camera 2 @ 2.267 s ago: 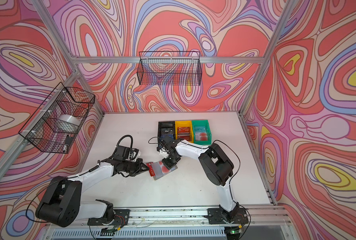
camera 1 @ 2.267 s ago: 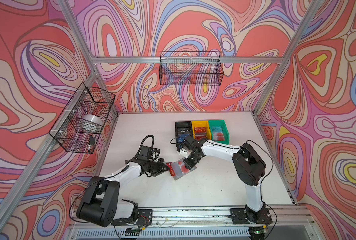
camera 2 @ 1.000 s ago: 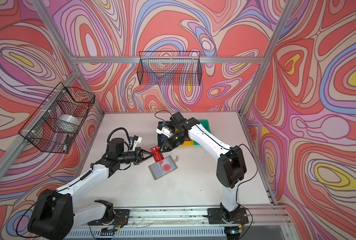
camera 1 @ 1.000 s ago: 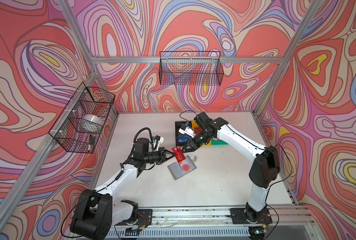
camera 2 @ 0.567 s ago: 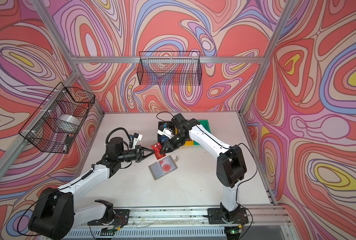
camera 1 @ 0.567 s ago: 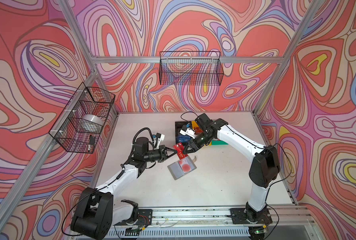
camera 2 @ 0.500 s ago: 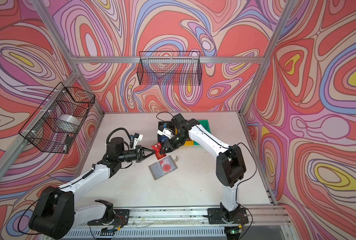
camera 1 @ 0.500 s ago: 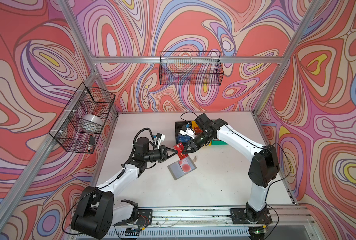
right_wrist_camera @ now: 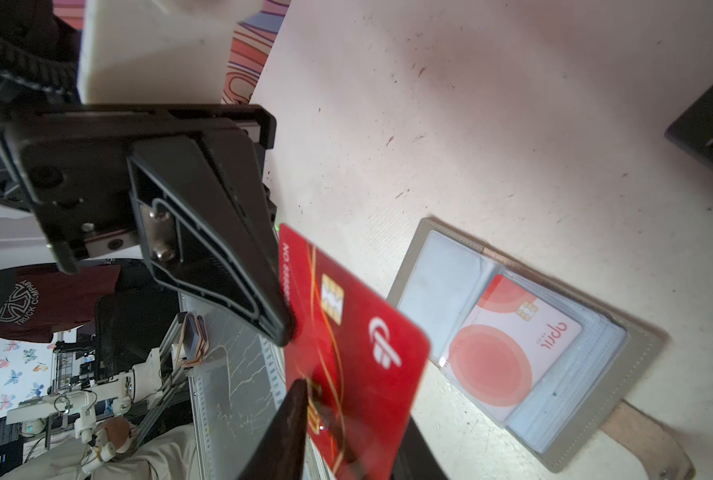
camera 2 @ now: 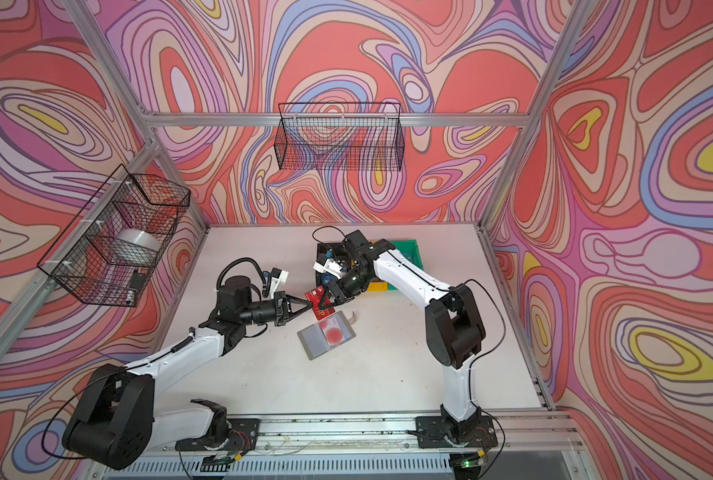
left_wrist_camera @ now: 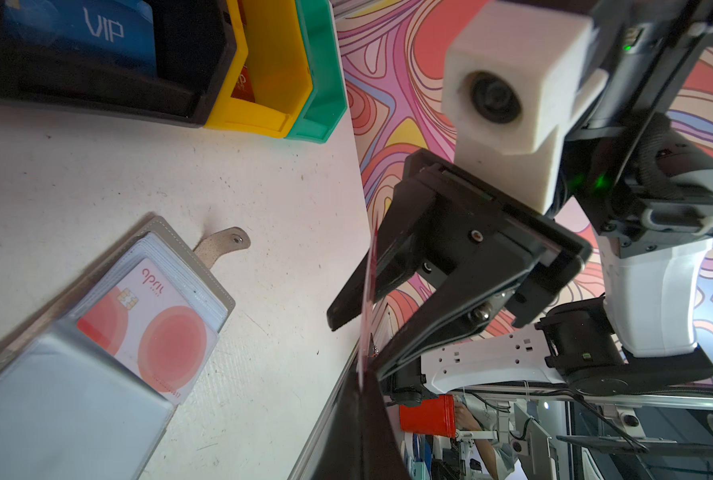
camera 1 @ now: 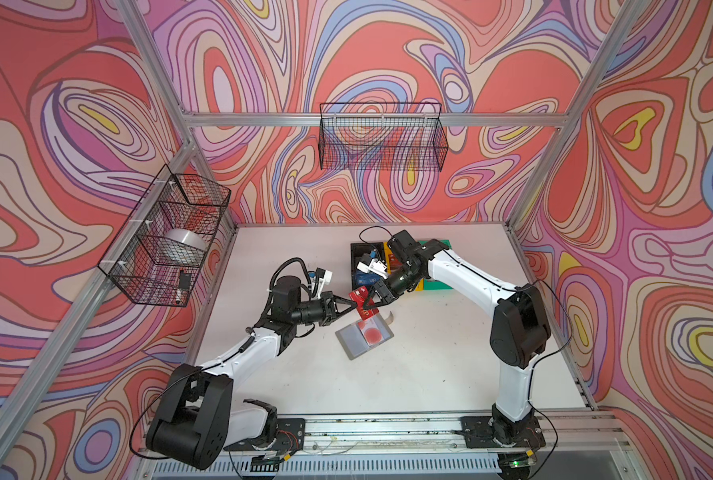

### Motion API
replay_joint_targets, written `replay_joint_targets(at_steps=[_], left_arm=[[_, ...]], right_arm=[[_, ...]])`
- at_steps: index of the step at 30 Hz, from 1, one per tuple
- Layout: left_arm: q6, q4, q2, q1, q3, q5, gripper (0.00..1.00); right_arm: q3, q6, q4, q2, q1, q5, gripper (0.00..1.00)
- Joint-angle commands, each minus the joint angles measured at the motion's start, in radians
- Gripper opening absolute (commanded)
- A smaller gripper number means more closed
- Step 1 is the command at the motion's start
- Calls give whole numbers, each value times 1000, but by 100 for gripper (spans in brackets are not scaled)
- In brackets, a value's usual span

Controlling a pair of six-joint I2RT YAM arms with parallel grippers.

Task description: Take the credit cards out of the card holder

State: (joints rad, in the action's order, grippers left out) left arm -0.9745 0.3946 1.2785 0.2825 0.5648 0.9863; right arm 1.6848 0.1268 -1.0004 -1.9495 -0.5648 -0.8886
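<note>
left claw [camera 1: 352, 305]: pressed together on the left end of the red card [camera 1: 358, 295], in the middle of both top views. its tips sit at the bottom edge of the left wrist view, with the card edge-on between them.
right claw [camera 1: 370, 300]: reaches in from the upper right with its fingers parted, one on each side of the same card. in the left wrist view a gap shows between one finger [left_wrist_camera: 392, 257] and the card. the other finger lies close against it, and i cannot tell whether it presses.
red card: lifted off the table [camera 1: 429, 365] and tilted between the two claws. its chip and gold lines face the right wrist camera [right_wrist_camera: 359, 332].
card holder [camera 1: 348, 347]: open and flat on the table, just below and right of the red card in both top views. neither claw touches it.
pale card [camera 1: 373, 333]: has a red disc and a chip, and lies among the clear sleeves on the holder's upper right half.
closing tab [left_wrist_camera: 221, 247]: sticks out from the holder's edge and rests on the table.
blue card [left_wrist_camera: 84, 29]: marked "vip", inside the black bin [left_wrist_camera: 97, 83], upper left of the left wrist view.
other bins: the yellow bin [left_wrist_camera: 263, 112] and green bin [left_wrist_camera: 317, 104] stand in a row beside the black one.
</note>
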Motion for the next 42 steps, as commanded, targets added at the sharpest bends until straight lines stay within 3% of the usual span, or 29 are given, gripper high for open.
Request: replay_joint_targets(at_steps=[1, 7, 11, 17, 19, 21, 25, 27, 29, 34, 39, 42], left_arm=[[37, -59, 10, 6, -18, -20, 0], [36, -72, 8, 7, -35, -30, 9], [86, -171, -13, 5, -29, -51, 13], [181, -348, -49, 4, 3, -83, 17], [210, -399, -59, 3, 15, -102, 18], [231, -434, -61, 3, 27, -117, 19], [246, -468, -42, 3, 54, -133, 19], [241, -460, -30, 3, 61, -133, 18], [237, -453, -18, 3, 69, -126, 18], [233, -460, -14, 1, 82, -129, 17], [226, -467, -22, 3, 87, -141, 17], [222, -464, -18, 3, 89, -141, 17]], right_arm=[[35, 42, -12, 12, 2, -64, 25], [62, 97, -71, -4, 3, -94, 9], [109, 179, -182, -51, 13, -136, 0], [145, 367, -328, -71, 17, -131, 0], [134, 397, -328, -38, 17, -41, 0], [127, 401, -312, 1, 16, 133, 0], [151, 424, -310, 37, 21, 570, 0], [205, 551, -391, 19, 24, 637, 0], [255, 565, -376, 1, 36, 748, 0], [449, 706, -467, -106, 97, 798, 0], [558, 875, -501, -199, 137, 908, 0], [611, 961, -504, -248, 165, 913, 0]])
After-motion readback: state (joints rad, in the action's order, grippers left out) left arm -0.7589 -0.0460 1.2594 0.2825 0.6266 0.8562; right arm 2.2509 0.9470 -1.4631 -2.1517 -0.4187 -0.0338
